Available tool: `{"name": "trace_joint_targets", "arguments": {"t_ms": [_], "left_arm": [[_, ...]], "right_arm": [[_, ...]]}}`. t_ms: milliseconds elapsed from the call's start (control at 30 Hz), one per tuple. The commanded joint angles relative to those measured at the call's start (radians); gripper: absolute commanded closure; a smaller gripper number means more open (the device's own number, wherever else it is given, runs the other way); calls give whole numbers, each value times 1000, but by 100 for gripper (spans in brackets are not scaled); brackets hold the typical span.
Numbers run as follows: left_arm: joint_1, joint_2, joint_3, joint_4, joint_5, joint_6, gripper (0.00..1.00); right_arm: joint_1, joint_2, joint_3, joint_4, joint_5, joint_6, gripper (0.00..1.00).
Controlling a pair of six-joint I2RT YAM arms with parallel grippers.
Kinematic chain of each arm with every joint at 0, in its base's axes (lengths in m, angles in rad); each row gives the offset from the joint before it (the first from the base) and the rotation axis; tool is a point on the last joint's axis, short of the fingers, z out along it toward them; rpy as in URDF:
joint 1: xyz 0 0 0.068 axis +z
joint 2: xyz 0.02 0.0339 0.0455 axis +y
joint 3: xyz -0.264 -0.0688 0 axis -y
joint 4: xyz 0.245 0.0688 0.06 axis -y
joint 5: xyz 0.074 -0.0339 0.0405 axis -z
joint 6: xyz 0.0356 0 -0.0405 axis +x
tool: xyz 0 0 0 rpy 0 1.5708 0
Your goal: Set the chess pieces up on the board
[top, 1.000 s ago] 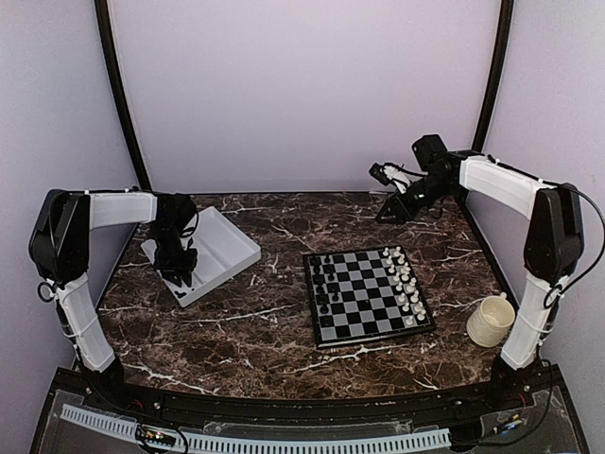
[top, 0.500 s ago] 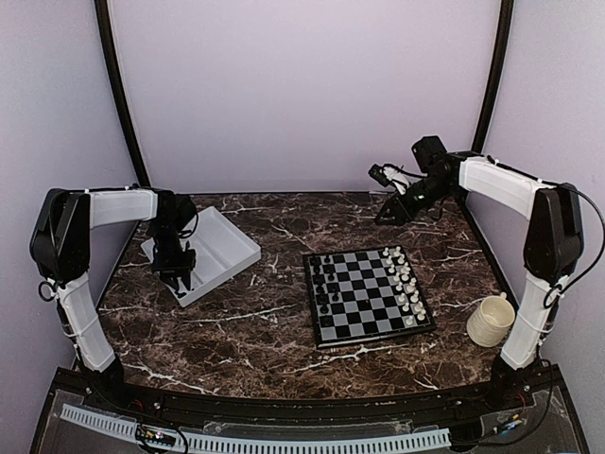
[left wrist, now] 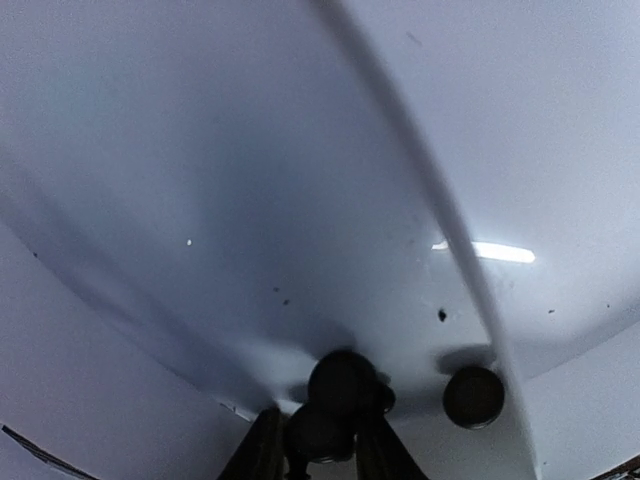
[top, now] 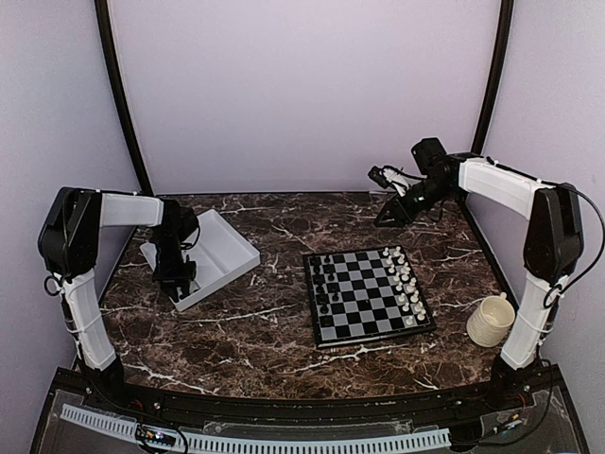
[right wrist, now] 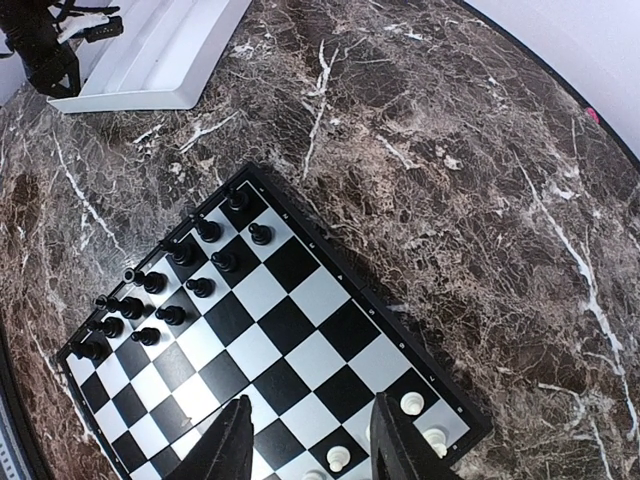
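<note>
Chessman (left wrist: 343, 378), round blk, pinched by L claw (left wrist: 318, 432) in glossy tray (left wrist: 250, 200).

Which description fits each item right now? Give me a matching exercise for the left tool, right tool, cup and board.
Column one:
1. left tool
2. right tool
3. cup
4. board

Column two:
A. open and empty, raised over the far side of the table
B. standing on the table, right of the board
C. down in the white tray, shut on a black chess piece
D. lying flat mid-table, checkered

Pairs: 1-C, 2-A, 3-B, 4-D
</note>
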State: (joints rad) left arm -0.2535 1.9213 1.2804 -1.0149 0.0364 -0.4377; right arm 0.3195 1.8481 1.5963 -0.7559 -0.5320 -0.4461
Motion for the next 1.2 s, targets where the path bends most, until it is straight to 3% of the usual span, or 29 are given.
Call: {"name": "trace_joint_targets", "arguments": {"t_ms": [0,433,833,1033,1167], "left_arm": [[2,38,46,16,-24,20,73],[2,48,89,11,-66,58,85],[2,-90,172,-19,-159,60,86],[2,-171,196,70,-77,10,86],[2,-242,188,199,114,-64,86]], "right_arm": [[-5,14,13,12,-20,9,59],[-3,16,21,8,-15,17,59],[20,10,30,4,-7,18,59],[34,4,75,22,-60,46,59],[68,10,139,95,-104,120,59]]}}
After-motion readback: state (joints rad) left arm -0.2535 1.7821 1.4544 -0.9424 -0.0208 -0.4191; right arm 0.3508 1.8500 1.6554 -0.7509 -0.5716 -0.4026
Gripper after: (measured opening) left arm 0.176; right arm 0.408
